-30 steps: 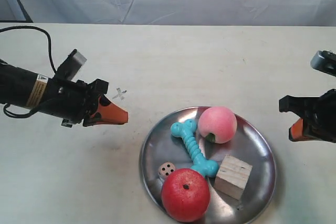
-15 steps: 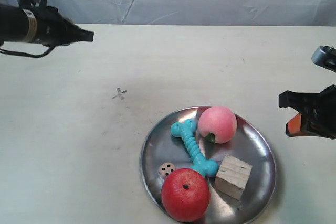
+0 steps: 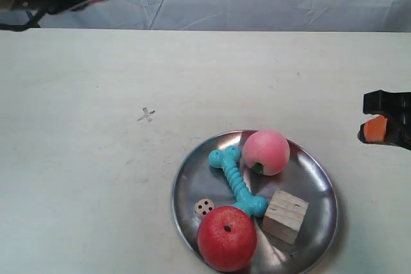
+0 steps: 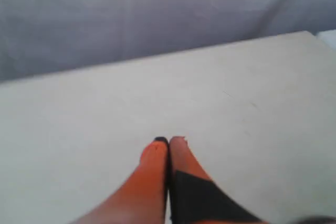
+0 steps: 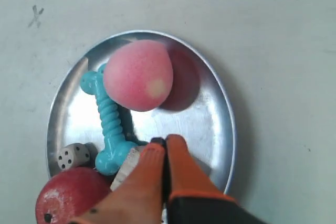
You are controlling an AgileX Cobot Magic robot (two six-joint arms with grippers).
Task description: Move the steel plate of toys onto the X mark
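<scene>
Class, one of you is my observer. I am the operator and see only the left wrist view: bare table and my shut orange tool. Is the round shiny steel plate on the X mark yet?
Observer: No. The round shiny steel plate sits apart from the faint grey pen X mark, with bare table between them.
Operator: What is on it?
Observer: A red apple, pink peach, turquoise ridged bone, pale wooden cube and small spotted die.
Operator: And the right tool?
Observer: The right tool is shut and holds nothing.
</scene>
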